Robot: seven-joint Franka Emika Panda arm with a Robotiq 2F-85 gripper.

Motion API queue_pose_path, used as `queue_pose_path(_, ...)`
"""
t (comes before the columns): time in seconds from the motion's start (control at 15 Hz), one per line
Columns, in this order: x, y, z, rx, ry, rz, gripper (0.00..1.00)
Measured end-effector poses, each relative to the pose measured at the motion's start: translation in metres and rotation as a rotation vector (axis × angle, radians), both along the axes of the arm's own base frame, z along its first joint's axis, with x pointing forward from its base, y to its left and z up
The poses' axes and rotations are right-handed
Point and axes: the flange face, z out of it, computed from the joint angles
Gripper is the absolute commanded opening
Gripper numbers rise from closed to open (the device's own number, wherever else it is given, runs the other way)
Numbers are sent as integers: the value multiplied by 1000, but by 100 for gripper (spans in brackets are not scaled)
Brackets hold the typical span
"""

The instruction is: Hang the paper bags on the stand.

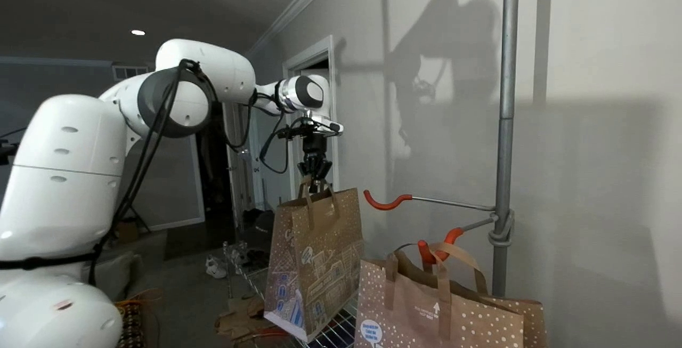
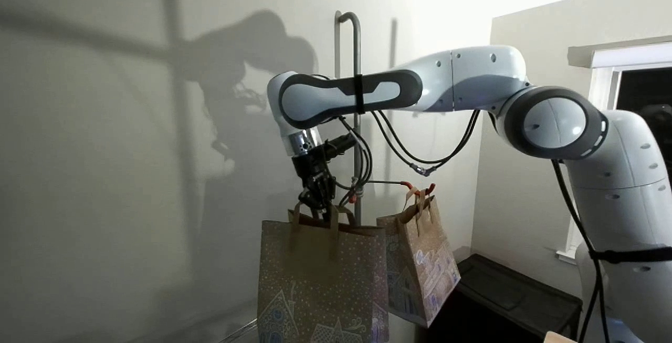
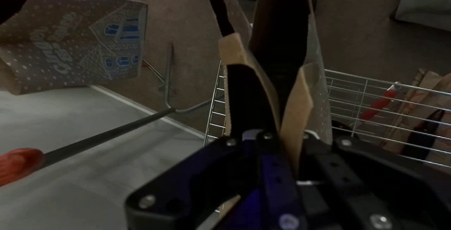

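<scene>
Jaws of one black hand (image 1: 316, 182) are closed on a tan handle (image 1: 309, 213) of one boxy brown paper bag (image 1: 326, 262) in an exterior view, apart from one grey metal pole (image 1: 506, 167) with two curved orange hooks (image 1: 384, 206). In an exterior view, a second such bag (image 2: 428, 264) hangs from one hook. Wrist view: one silver wire rack (image 3: 360, 105) below the held bag.

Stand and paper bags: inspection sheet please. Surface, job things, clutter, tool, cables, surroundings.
Surface: wire rack below the held bag; contact unclear.
Stand: grey upright pole with orange hooks.
Held bag: roughly upright, not yet on a hook.
Hung bag: hangs from one of the hooks.
Clutter: crumpled brown paper and a red item at the rack; on or under unclear.
Tool: shut on the held bag's handle.
Cables: black, run along the arm; loops hang near the tool.
Surroundings: pale wall with arm shadow, black bin, window.
</scene>
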Motion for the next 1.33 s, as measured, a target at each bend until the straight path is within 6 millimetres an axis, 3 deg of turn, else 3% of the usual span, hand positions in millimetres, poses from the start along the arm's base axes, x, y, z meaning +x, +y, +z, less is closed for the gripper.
queue_pose_path(0.4,-18,-49,12,39,15,72,5)
queue_pose_path(1.07,-11,-110,11,129,-37,315,5)
queue_pose_path(1.33,-11,-134,21,155,-50,417,5)
